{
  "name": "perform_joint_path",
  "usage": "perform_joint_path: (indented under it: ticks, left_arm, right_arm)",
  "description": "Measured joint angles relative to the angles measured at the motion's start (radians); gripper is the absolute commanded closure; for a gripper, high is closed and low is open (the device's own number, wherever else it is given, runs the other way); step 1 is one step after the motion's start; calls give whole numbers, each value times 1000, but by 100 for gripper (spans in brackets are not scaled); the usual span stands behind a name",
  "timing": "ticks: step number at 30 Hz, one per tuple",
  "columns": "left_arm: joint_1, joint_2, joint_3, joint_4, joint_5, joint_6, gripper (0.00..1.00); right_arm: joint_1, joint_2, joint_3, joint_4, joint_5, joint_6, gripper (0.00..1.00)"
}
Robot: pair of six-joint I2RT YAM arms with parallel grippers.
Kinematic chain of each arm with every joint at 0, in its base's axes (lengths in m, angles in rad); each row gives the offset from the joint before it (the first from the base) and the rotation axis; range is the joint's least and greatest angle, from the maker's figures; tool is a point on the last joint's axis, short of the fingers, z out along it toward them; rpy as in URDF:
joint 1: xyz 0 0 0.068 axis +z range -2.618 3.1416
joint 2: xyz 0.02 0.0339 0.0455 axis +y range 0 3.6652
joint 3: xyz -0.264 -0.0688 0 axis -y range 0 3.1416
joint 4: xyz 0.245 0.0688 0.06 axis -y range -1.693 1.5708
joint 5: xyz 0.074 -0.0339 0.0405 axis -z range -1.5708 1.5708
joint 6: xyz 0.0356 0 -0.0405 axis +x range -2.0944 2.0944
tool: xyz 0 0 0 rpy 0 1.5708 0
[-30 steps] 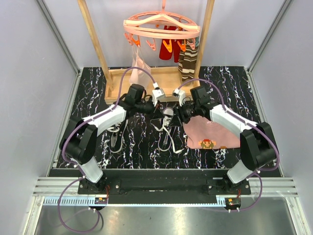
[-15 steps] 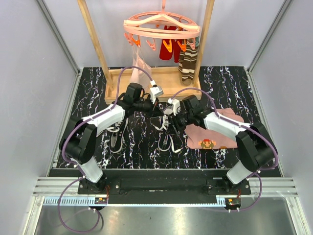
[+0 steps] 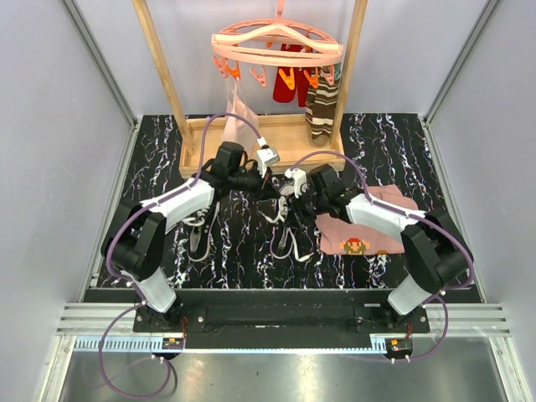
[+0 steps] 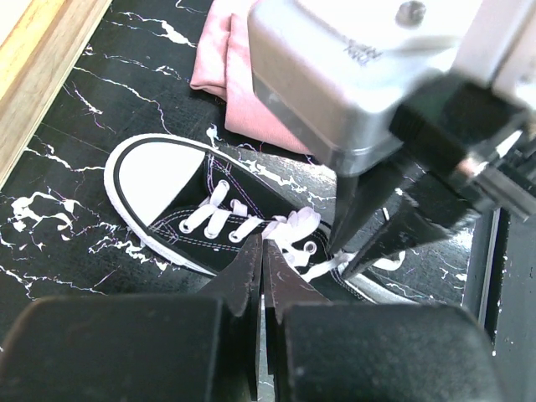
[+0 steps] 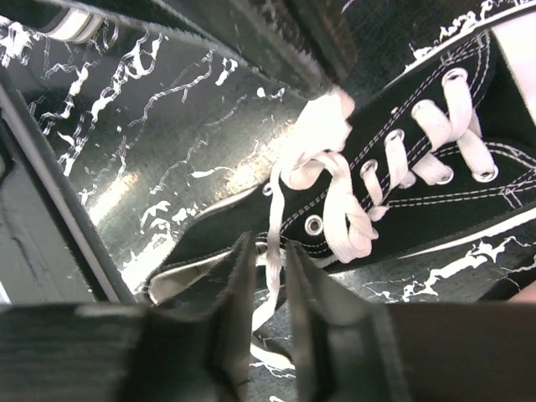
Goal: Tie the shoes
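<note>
Left claw (image 4: 262,251) pressed together, pinching the lace (image 5: 333,113) by the top eyelets. Right claw (image 5: 270,251) narrowly spread, a loose strand running through the gap. Shoe (image 4: 180,205) lies on the counter (image 4: 50,226) between both claws, no knot visible. Second shoe (image 3: 201,234) unlaced, untouched. Judged early.

**Top external:** fixed high behind the arm bases (image 3: 159,311), looking down and forward across the table (image 3: 402,142).
**Left wrist:** close, aimed past the left gripper (image 4: 261,244) down onto one shoe (image 4: 193,209).
**Right wrist:** closer still, aimed past the right gripper (image 5: 268,244) at the same shoe (image 5: 435,159) from the opposite side.
All three views share this shoe (image 3: 285,201). The left wrist view also takes in the right gripper (image 4: 342,261).
</note>
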Motion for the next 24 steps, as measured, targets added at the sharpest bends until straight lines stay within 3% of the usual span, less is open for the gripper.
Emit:
perform_joint_path:
  ticks: [4,22,24]
  left_arm:
    - [0,0,0,0,0,-1,100]
    - [48,-166,-157,-5,-40,-105,100]
    - [49,-180,-192,-8,-48,-118,92]
  right_arm:
    - [9,0,-13,5,19,0,100]
    - [10,-103,-61,-29,106,-1,100]
    - [10,-103,-62,-31,107,-1,100]
